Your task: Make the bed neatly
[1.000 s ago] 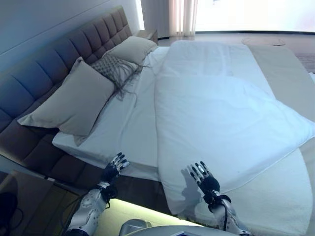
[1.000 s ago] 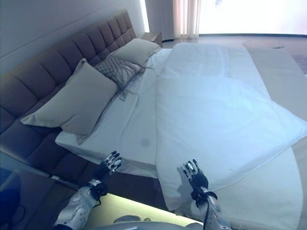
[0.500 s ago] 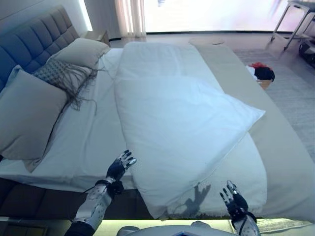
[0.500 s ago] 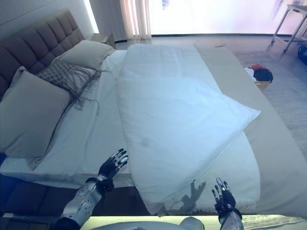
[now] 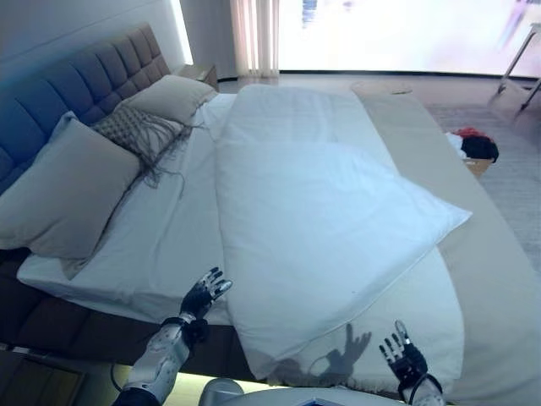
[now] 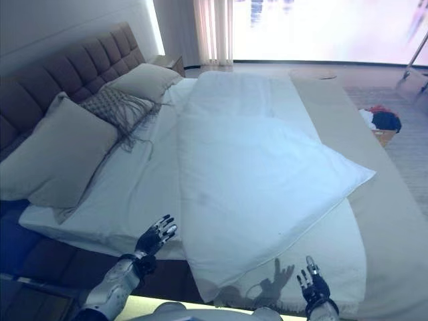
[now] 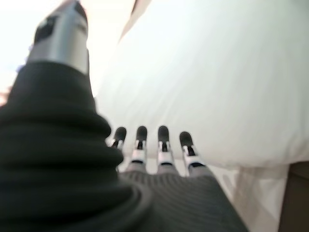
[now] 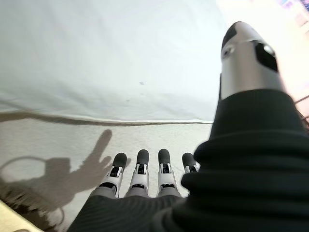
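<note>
Bed (image 5: 169,245) fills frame, white duvet (image 5: 330,220) lying crooked at centre, pillows (image 5: 68,190) upper left. Left hand (image 5: 203,296) bottom centre-left, fingers spread wide, empty. Right hand (image 5: 404,359) bottom right, also splayed, holding nothing.

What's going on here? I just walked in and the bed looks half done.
The robot stands at the side of the bed, both hands open and holding nothing. Its left hand hovers at the mattress edge by the sheet; its right hand hovers over the beige blanket. The white duvet lies skewed, one corner jutting toward the foot of the bed. The pillows sit against the headboard. No straightening has begun.
</note>
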Controlling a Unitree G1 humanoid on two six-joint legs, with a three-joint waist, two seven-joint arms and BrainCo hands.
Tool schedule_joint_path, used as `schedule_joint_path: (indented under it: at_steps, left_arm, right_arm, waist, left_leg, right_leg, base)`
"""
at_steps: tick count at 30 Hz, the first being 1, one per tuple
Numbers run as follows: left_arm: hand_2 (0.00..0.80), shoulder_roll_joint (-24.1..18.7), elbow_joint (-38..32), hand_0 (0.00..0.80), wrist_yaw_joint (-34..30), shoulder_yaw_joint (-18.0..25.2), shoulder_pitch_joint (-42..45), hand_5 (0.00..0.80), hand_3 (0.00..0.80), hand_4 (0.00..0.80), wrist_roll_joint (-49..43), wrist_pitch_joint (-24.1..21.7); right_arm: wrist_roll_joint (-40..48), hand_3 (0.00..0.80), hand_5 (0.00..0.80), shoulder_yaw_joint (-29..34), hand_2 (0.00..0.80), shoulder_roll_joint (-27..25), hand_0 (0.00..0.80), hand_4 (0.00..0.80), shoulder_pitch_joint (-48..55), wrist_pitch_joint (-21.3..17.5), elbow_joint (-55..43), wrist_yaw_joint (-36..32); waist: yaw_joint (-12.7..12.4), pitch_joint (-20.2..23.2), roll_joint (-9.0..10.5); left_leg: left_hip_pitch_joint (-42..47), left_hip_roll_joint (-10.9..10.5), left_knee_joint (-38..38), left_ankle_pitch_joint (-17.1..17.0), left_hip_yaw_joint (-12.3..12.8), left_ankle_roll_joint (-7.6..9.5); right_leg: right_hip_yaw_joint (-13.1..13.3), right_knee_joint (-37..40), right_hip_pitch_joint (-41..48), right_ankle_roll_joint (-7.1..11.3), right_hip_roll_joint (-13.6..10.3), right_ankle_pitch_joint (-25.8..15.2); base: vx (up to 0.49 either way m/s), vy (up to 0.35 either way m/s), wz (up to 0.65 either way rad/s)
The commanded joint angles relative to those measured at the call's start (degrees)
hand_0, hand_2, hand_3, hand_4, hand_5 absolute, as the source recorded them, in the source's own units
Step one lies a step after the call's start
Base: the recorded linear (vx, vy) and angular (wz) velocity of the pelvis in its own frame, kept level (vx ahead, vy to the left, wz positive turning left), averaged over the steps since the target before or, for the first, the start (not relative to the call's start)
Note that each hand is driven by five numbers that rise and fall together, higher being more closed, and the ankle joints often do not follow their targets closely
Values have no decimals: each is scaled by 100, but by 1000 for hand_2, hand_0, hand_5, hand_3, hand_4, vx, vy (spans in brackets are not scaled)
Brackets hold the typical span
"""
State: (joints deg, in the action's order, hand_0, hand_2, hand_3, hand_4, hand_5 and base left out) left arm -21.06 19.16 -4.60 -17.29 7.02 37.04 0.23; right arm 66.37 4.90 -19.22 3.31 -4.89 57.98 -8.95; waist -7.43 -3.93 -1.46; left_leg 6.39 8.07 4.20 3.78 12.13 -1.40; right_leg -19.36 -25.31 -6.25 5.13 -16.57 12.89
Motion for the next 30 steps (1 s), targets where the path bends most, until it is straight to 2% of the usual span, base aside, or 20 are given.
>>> schedule_joint_path:
  at_steps: [1, 2, 3, 4, 6, 8, 10, 12, 16, 21, 25, 30]
  left_arm:
    - [0, -243, -625, 0, -195, 338, -188, 0, 0, 0, -17, -205]
    - [0, -322, -733, 0, -237, 412, -109, 0, 0, 0, -69, -145]
    - [0, -408, -858, 0, -272, 487, 10, 0, 0, 0, -87, -80]
    - [0, -498, -979, 0, -282, 535, 125, 0, 0, 0, -39, -19]
    - [0, -665, -1152, 0, -335, 569, 144, 0, 0, 0, 101, 8]
    - [0, -890, -1124, 0, -251, 462, -221, 0, 0, 0, 350, -101]
    - [0, -964, -987, 0, -164, 355, -574, 0, 0, 0, 612, -145]
    - [0, -962, -959, 0, -113, 302, -876, 0, 0, 0, 737, -73]
    - [0, -930, -1180, 0, 1, 76, -1047, 0, 0, 0, 906, 20]
    - [0, -889, -1232, 0, 106, -238, -1168, 0, 0, 0, 934, -238]
    - [0, -933, -1202, 0, 164, -353, -1232, 0, 0, 0, 950, -383]
    - [0, -986, -1309, 0, 291, -392, -1220, 0, 0, 0, 983, -411]
  right_arm:
    - [67, 0, 0, 486, 0, 39, 0, 0, -471, 64, 291, -341]
    - [-40, 0, 0, 580, 0, 70, 0, 0, -368, 166, 266, -460]
    - [-107, 0, 0, 665, 0, 109, 0, 0, -231, 218, 274, -587]
    - [-89, 0, 0, 708, 0, 148, 0, 0, -117, 251, 296, -687]
    - [141, 0, 0, 756, 0, 164, 0, 0, -108, 225, 396, -900]
    - [660, 0, 0, 762, 0, -74, 0, 0, -473, 259, 669, -1118]
    - [1050, 0, 0, 834, 0, -227, 0, 0, -826, 410, 810, -1109]
    - [1394, 0, 0, 979, 0, -411, 0, 0, -1099, 606, 957, -1237]
    - [1851, 0, 0, 1186, 0, -800, 0, 0, -1441, 886, 1001, -1223]
    - [1920, 0, 0, 1254, 0, -1433, 0, 0, -1976, 931, 1164, -1017]
    - [1805, 0, 0, 1289, 0, -1781, 0, 0, -2208, 1156, 1353, -907]
    - [1199, 0, 0, 1151, 0, -2058, 0, 0, -2354, 1090, 1515, -1000]
  waist:
    - [-262, -240, 235]
    - [-258, -274, 269]
    - [-244, -317, 342]
    - [-224, -340, 401]
    - [-182, -446, 483]
    - [-237, -675, 475]
    - [-277, -834, 400]
    - [-310, -997, 304]
    - [-389, -1265, 112]
    - [-437, -1569, -94]
    - [-457, -1687, -125]
    - [-488, -1752, -183]
  left_leg:
    - [-67, -122, 27, -24, -281, -159]
    - [-27, -231, 123, 123, -313, -73]
    - [-60, -356, 235, 167, -272, 55]
    - [-34, -436, 308, 275, -308, 110]
    - [-129, -437, 483, 430, -358, 115]
    - [-583, -290, 822, 563, -299, 132]
    - [-926, -77, 1062, 642, -366, 68]
    - [-1223, 140, 1245, 602, -363, -46]
    - [-1738, 352, 1500, 472, -454, -231]
    - [-2411, 308, 1824, 482, -571, -316]
    - [-2875, 223, 2262, 598, -548, -303]
    - [-3235, 191, 2550, 671, -577, -257]
  right_leg:
    - [-442, 1369, 825, 610, -518, -1661]
    - [-393, 993, 694, 681, -733, -1656]
    - [-403, 828, 543, 640, -928, -1861]
    - [-302, 884, 467, 690, -1007, -1983]
    - [-87, 1472, 398, 802, -923, -2153]
    - [-70, 1744, 186, 860, -845, -2259]
    - [-67, 1657, -131, 914, -880, -2287]
    - [-164, 1438, -345, 879, -956, -2184]
    - [-328, 1109, -694, 799, -1146, -2032]
    - [-185, 714, -1397, 788, -1332, -1890]
    - [16, 348, -1895, 796, -1513, -1832]
    - [242, 2, -2340, 778, -1575, -1740]
  base:
    - [295, 229, 7]
    - [183, 162, 7]
    - [208, 66, 8]
    - [163, -62, 10]
    - [56, -210, 11]
    - [-188, -249, 12]
    - [-182, -171, 22]
    - [-122, -68, 15]
    - [-61, -11, 21]
    - [-118, 39, 18]
    - [-43, 9, 5]
    - [27, -13, 8]
